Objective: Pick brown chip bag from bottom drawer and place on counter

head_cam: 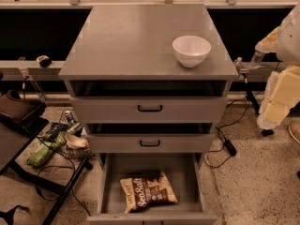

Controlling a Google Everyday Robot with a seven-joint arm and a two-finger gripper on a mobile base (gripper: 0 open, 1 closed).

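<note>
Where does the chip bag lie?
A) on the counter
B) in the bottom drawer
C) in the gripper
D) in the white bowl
B: the bag lies flat in the open bottom drawer, while the gripper hangs beside the right edge of the counter, well above it.

the bottom drawer [108,191] stands pulled out and open from above. the brown chip bag [148,191] lies at its front middle, with bare drawer floor left, right and behind. the middle drawer [150,143], slightly out, overhangs the back part. on the counter [126,41] a white bowl [191,50] sits right of centre, and the left half is bare. the gripper [274,110] hangs right of the cabinet, well apart. a dark side table [14,139] crowds the left.
</note>
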